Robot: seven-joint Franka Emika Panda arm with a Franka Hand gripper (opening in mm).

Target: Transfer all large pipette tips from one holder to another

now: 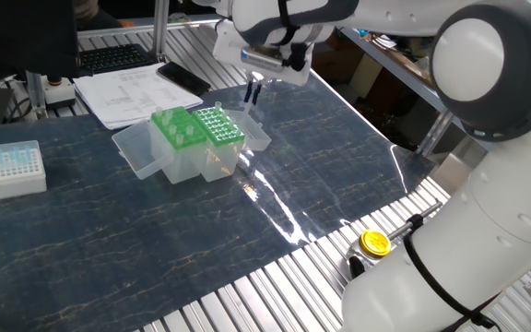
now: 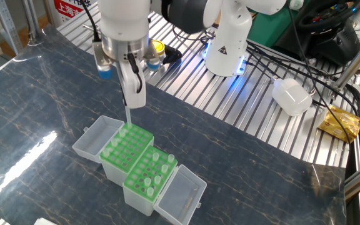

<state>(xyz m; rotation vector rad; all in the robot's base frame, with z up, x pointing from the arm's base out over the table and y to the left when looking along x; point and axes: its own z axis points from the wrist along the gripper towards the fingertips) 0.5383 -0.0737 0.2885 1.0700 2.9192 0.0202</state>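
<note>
lab bench: pipette tip racks (image 2: 136, 164), robot arm (image 2: 125, 28) (aluminium-slat table (image 2: 249, 103)).

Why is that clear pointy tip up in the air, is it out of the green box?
Out. The pipette tip hangs from the gripper, above the green holder.

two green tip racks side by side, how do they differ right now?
The rack under the gripper looks nearly empty, few collars visible; the neighbouring rack holds several upright large tips. The gripper holds one tip above the first rack; nothing hangs over the second. Both have green tops and open clear lids.
</note>
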